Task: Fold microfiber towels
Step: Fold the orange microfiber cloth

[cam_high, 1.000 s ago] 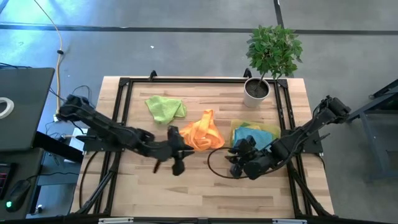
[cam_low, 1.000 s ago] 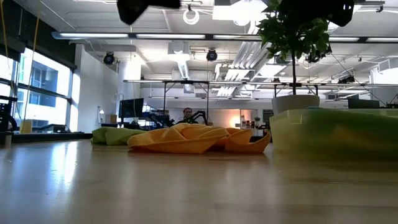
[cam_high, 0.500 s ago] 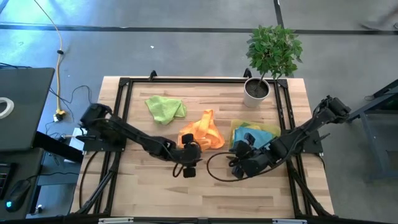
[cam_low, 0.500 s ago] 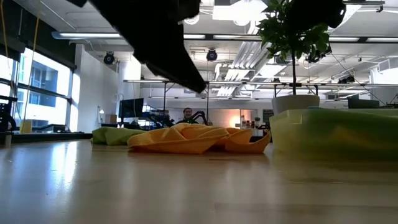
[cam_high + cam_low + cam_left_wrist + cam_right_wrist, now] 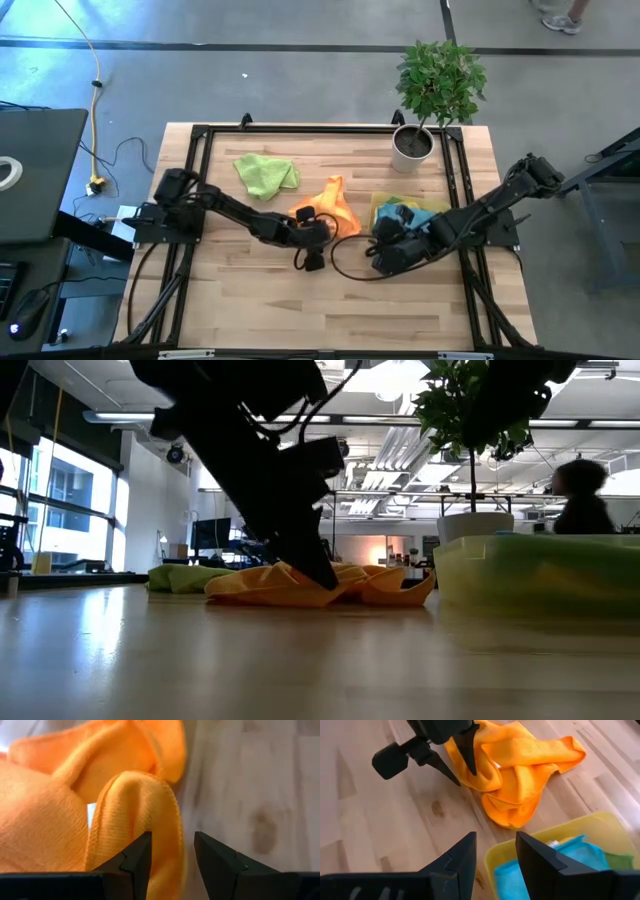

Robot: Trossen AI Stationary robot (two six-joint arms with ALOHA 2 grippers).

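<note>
An orange towel (image 5: 327, 208) lies crumpled at the table's middle; it also shows in the low view (image 5: 300, 585). My left gripper (image 5: 316, 236) is open at the towel's near edge, with a rounded fold (image 5: 145, 805) between its fingers. A lime green towel (image 5: 266, 173) lies bunched at the far left. A yellow tub with teal and green towels in it (image 5: 405, 215) lies to the right. My right gripper (image 5: 495, 850) is open and empty above that tub's near left corner. My left gripper stands open astride a rounded fold at the orange towel's near edge (image 5: 160, 815). It comes slanting down from the table's near left. One fingertip (image 5: 141, 849) lies against the cloth; the other (image 5: 202, 845) is over bare wood. The towel lies slack on the table.
A white plant pot (image 5: 412, 148) with a leafy plant stands at the far right corner. A black frame (image 5: 200, 135) runs along the table's edges. A cable loop (image 5: 340, 262) lies between the grippers. A person (image 5: 580, 505) shows in the room behind.
My left gripper has gone toward the table's right and down, until its open fingers stand over the orange towel's near edge. My right gripper has shifted a little toward the far edge. The towels have not moved.
</note>
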